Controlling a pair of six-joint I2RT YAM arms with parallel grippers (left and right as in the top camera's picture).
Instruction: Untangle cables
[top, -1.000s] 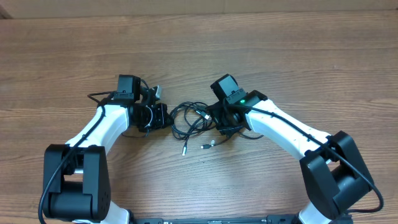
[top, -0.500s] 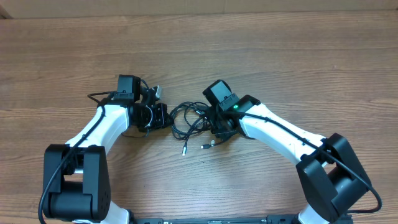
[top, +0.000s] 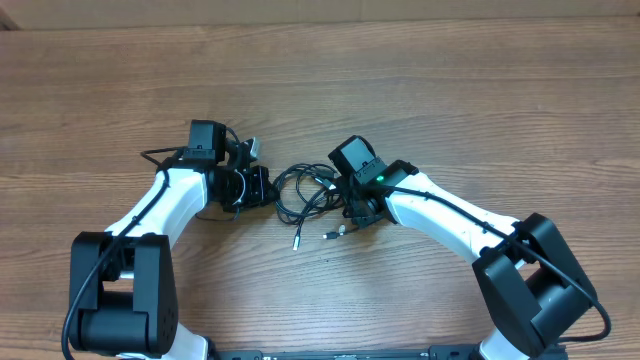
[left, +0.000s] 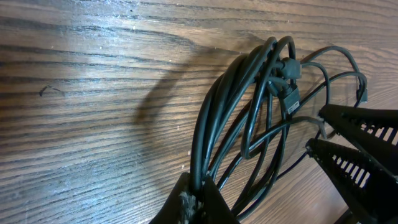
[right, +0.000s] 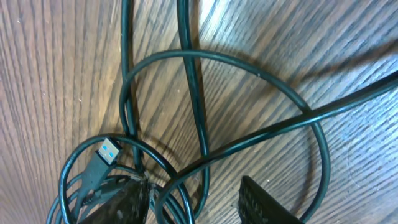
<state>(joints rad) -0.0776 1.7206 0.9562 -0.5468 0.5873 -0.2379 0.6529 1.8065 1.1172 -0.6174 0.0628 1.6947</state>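
- The cables (top: 303, 192) lie in a dark tangle near the middle of the wooden worktop (top: 450, 90), between the two pincers.
- The left pincer (top: 264, 187) sits at the tangle's 9 o'clock edge. In its own wrist view its tips are pressed together on a bundle of several strands. From the pinch the strands fan out toward 1 o'clock in long loops.
- The right pincer (top: 347, 200) is at the tangle's 3 o'clock edge, low over the worktop. In its wrist view its two fingers (right: 124, 199) stand spread, and loops of cable cross the gap between them without being pinched.
- A plug (right: 106, 151) with a blue insert lies inside a small coil, just at 12 o'clock of the finger on the left of that view.
- Two loose ends (top: 296, 242) with silver tips trail out of the tangle toward 6 o'clock and lie flat on the worktop. One of them is near the right pincer.
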